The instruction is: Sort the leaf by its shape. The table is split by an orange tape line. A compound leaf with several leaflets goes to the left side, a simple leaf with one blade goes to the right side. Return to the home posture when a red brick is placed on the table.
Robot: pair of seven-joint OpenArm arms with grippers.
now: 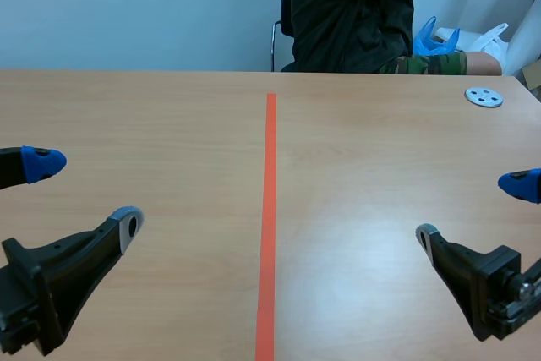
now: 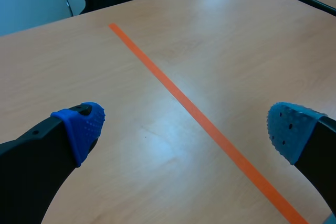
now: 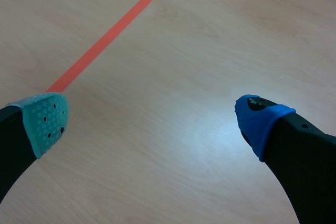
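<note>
the orange tape line (image 1: 270, 209) runs along the middle of the table (image 1: 169, 124), away from the robot. left gripper (image 1: 84, 194): low over the table, left of the tape line, fingers spread apart, holding nothing. right gripper (image 1: 473, 210): low over the table, right of the tape line, fingers spread apart, holding nothing. leaf: position cannot be told from these views. a small round metal disc (image 1: 483, 97) lies flat, well right of the tape line, near the far edge. a person in dark clothing (image 1: 355, 14) sits beyond the tape line's far end.
</note>
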